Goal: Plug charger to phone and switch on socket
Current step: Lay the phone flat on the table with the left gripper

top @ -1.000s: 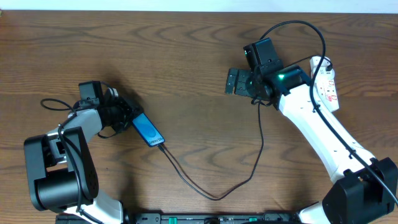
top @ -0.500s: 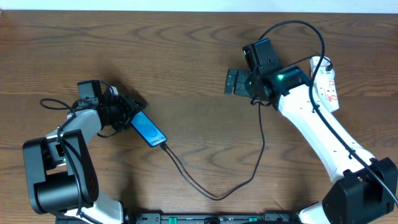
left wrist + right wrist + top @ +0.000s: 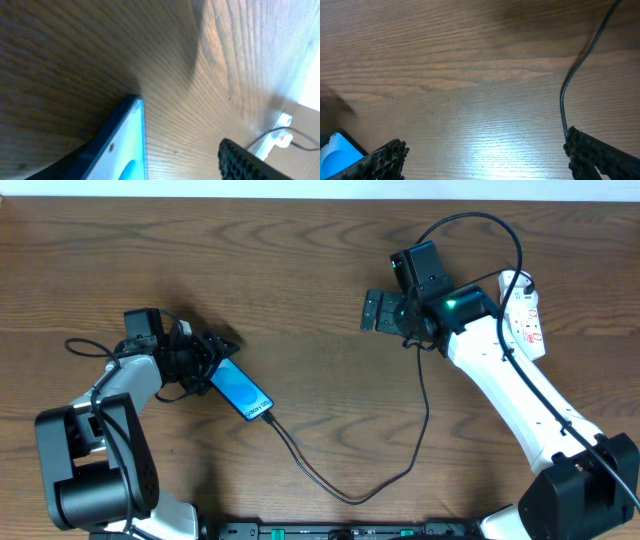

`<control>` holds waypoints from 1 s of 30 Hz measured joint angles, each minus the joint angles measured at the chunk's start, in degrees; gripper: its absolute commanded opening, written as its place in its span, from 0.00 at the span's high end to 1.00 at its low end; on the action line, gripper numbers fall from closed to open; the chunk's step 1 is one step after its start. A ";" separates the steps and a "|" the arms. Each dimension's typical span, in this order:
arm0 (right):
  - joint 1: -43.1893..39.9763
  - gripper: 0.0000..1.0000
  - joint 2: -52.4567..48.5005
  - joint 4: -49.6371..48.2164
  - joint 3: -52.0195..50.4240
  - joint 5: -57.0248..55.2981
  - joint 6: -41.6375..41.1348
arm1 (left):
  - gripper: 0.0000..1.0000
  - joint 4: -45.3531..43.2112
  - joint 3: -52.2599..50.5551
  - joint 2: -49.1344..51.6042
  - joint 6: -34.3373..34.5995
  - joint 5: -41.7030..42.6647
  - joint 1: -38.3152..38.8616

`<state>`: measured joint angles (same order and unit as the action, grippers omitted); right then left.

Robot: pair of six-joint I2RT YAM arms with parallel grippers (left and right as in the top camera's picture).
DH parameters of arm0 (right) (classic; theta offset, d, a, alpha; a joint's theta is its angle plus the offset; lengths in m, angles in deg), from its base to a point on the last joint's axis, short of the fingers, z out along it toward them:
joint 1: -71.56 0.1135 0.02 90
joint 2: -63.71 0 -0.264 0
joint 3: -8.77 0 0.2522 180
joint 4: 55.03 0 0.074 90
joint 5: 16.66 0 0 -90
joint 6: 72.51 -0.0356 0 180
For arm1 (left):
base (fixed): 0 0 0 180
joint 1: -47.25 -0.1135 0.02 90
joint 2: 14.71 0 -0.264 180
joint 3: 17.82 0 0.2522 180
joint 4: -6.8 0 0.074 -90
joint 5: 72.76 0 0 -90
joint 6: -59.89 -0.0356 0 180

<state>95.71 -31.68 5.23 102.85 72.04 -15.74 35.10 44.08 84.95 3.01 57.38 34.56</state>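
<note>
overhead: phone [image 3: 240, 391] flat on bench [image 3: 300, 260], left jaws at its upper end, charger [image 3: 350, 492] tip meeting its lower end, socket [image 3: 525, 315] beside right arm | left wrist: we cannot tell whether left jaws grip | right wrist: right jaws apart, empty | we judge phone stiff, slick, fragile; pinch its long edges

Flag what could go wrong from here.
1. The left gripper is at the phone's end opposite the plug; shifting it could work the charger tip loose.
2. The socket sits behind the right arm; the open right gripper swinging over could snag the charger.
</note>
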 measured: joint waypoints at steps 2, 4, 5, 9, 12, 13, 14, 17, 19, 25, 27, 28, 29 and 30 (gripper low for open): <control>0.00 0.01 0.00 0.00 0.00 0.00 0.00 | 0.09 0.26 0.00 -0.04 0.02 0.13 0.00; 0.00 0.01 0.00 0.00 0.00 0.00 0.00 | 0.09 0.26 0.33 -0.33 0.00 0.63 0.00; 0.00 0.01 0.00 0.02 0.00 0.00 0.02 | 0.09 0.33 0.35 -0.35 0.04 0.66 0.00; 0.00 0.01 0.00 0.00 0.00 0.00 0.00 | 0.09 0.33 0.35 -0.35 0.04 0.68 -0.02; 0.00 0.01 0.00 -0.13 0.00 0.04 -0.26 | 0.09 0.31 0.35 -0.35 0.04 0.68 0.00; 0.00 0.01 0.00 -0.33 0.00 0.15 -0.44 | 0.09 0.31 0.35 -0.35 0.04 0.68 0.00; 0.00 0.01 0.00 -1.03 0.00 0.28 -0.61 | 0.09 0.33 0.35 -0.35 0.04 0.68 0.00; 0.00 0.01 0.00 -2.32 0.00 0.59 -0.70 | 0.08 0.48 0.37 -0.35 0.04 0.68 0.00; 0.00 0.01 0.00 -2.56 0.00 1.16 -0.81 | 0.08 0.90 0.46 -0.35 0.04 0.70 0.00; 0.00 0.01 0.00 -2.14 0.00 1.75 -0.83 | 0.08 3.21 0.81 -0.39 0.04 0.90 -0.02; 0.00 0.01 0.00 -2.14 0.00 1.75 -0.83 | 0.08 3.45 0.90 -0.39 0.07 0.98 -0.02; 0.00 0.01 0.00 -2.12 0.00 1.77 -0.83 | 0.08 3.54 0.96 -0.39 0.07 0.96 -0.02; 0.00 0.01 0.00 -2.12 0.00 1.77 -0.83 | 0.08 3.61 1.01 -0.39 0.07 0.92 -0.02; 0.00 0.01 0.00 -2.10 0.00 1.77 -0.83 | 0.08 4.17 1.20 -0.39 0.04 0.83 -0.02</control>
<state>95.71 -31.68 3.14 102.85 73.81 -16.57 39.28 45.28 84.55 3.05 58.21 34.54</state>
